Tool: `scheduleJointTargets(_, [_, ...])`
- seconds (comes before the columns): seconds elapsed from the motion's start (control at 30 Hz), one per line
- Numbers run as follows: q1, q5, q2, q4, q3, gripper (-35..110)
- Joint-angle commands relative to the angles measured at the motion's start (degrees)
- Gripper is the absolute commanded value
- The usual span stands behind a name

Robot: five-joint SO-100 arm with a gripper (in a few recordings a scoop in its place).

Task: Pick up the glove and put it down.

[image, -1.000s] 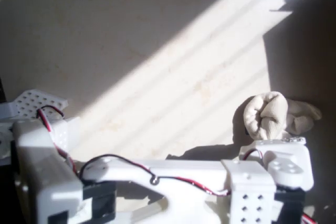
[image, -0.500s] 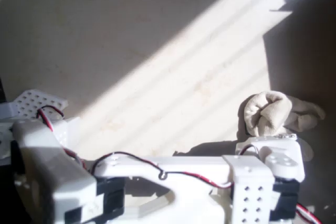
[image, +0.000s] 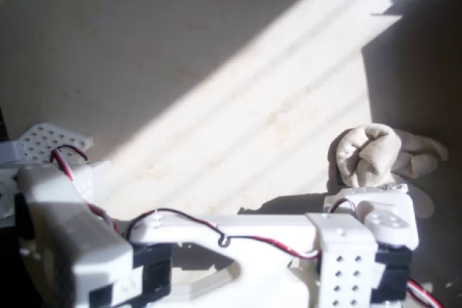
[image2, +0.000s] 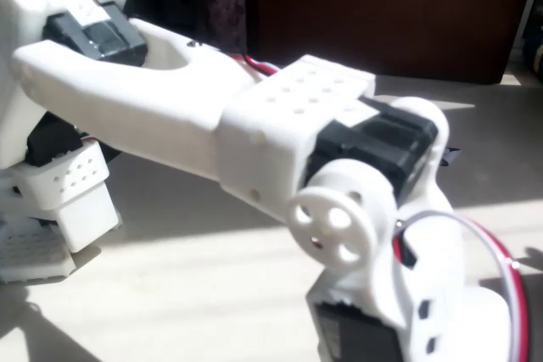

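White plastic arm (image: 238, 239) lies along the desk's (image: 216, 70) near edge in the overhead view, barely shifted over the last half second after creeping slightly before that. Beige glove (image: 379, 156) remains bunched near the right edge, touching the wrist block, and has slid slightly right. I cannot tell how the fingers stand, so I judge the pickup still pending.

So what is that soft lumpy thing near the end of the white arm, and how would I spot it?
In the overhead view, follow the white arm along the bottom edge to its right end. Just above that end, where the sunlit table meets the dark shadow, lies the glove. It is the one soft, crumpled beige thing with stubby fingers; everything near it is hard white plastic.
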Motion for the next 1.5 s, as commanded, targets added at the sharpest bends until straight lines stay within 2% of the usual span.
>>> scheduleJointTargets(0.0, [-0.18, -0.53, 0.88, 0.44, -0.79, 18])
scheduleJointTargets(0.17, [-0.09, -0.53, 0.97, 0.53, -0.70, 26])
scheduleJointTargets(0.6, [-0.53, -0.53, 5.45, 3.78, -0.79, 26])
scheduleJointTargets(1.03, [-13.10, 0.44, 13.89, 4.66, -0.79, 26])
scheduleJointTargets(1.2, [-17.31, 0.44, 13.97, 8.26, -0.79, 26])
scheduleJointTargets(1.47, [-23.03, 0.88, 13.18, 7.56, -0.26, 26])
